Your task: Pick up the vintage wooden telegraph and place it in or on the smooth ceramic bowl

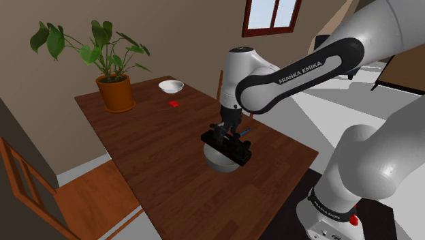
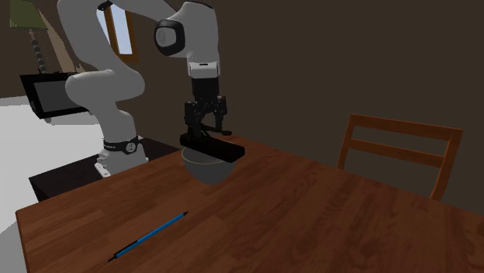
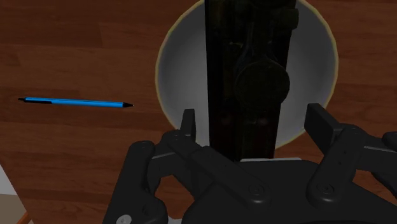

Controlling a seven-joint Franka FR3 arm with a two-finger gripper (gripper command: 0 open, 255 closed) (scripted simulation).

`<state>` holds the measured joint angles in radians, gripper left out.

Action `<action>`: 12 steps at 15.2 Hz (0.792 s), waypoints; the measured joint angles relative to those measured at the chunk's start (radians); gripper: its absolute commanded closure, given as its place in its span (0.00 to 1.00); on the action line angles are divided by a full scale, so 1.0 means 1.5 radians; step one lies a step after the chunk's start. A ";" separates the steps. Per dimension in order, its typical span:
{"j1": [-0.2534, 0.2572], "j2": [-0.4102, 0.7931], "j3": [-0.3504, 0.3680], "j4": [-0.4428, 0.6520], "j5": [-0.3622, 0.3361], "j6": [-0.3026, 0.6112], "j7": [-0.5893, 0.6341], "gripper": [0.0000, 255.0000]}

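Hovering gripper (image 3: 252, 116) over the grey bowl (image 3: 181, 70), fingers (image 3: 188, 130) released and spread wide, a gap on each side, nothing clasped. Wrist view: blue pen (image 3: 75, 101) lies flat on the wooden table (image 3: 76, 38), well outside one finger. Then the telegraph (image 3: 248, 70), rendered near-black, runs straight out between the two fingers without touching either and lies across the grey bowl from rim to rim. Shoulder view, going left to right: potted plant (image 1: 109, 65), small white bowl (image 1: 171, 86) and a red item (image 1: 174, 103), all well apart from the fingers at the table's (image 1: 150, 150) far end. Next the gripper (image 1: 229, 136) pointing down, with the telegraph (image 1: 240, 153) directly under the fingertips and resting on top of the grey bowl (image 1: 218, 162). Second exterior view, same order: blue pen (image 2: 151, 235) on the table (image 2: 310, 209), well clear of the fingers. Then the gripper (image 2: 205, 132) just above the telegraph (image 2: 225, 151), whose flat base bridges the grey bowl (image 2: 205, 169). Wooden chair (image 2: 395, 147) stands at the table's edge, well away from the fingers.
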<state>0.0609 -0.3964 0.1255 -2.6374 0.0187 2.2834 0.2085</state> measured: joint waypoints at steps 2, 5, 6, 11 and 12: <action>0.000 -0.009 -0.001 0.005 0.001 -0.013 -0.001 0.00; 0.000 -0.035 -0.005 0.041 0.002 -0.075 -0.006 0.00; 0.002 -0.043 -0.004 0.045 0.003 -0.087 -0.004 0.00; 0.003 -0.050 -0.004 0.048 0.004 -0.098 -0.003 0.00; 0.003 -0.050 -0.004 0.048 0.004 -0.098 -0.003 0.00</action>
